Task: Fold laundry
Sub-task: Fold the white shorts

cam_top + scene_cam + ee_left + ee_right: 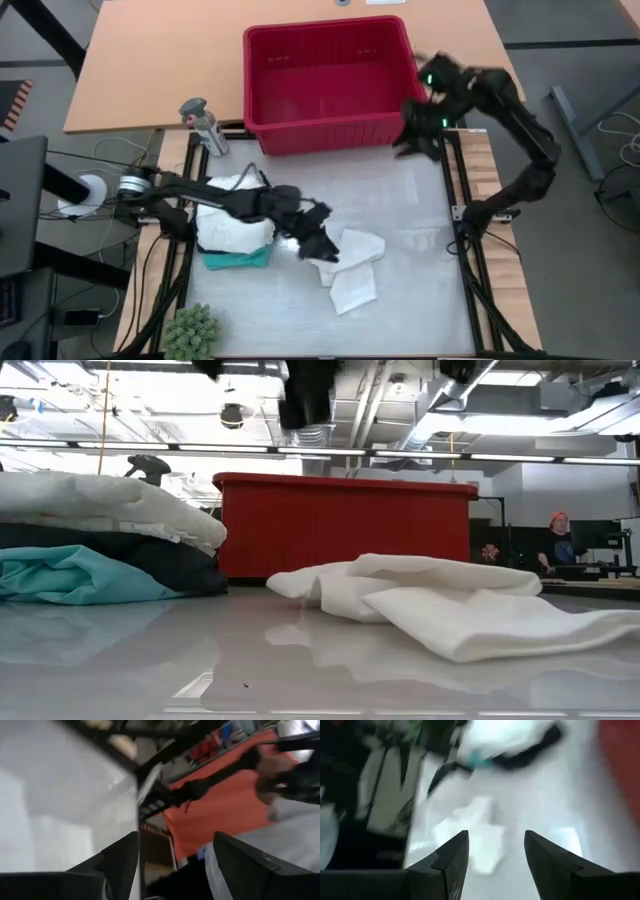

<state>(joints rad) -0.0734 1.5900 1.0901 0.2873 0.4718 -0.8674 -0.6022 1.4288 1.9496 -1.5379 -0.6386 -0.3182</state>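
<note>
A crumpled white garment (352,268) lies loose on the table's middle; it also shows in the low view (430,600). At the left stands a stack of laundry (235,228), white on top, black under it and teal (70,575) at the bottom. My left gripper (325,245) hangs open high above the white garment's left end, with nothing between its fingers (175,837). My right gripper (412,142) is open too (496,837), up in the air by the red basket's near right corner, far from the cloth.
The red basket (330,75) stands at the table's far edge. A grey bottle-like thing (203,125) sits at the far left and a green fuzzy plant (190,330) at the near left corner. Bare table (420,250) lies right of the white garment.
</note>
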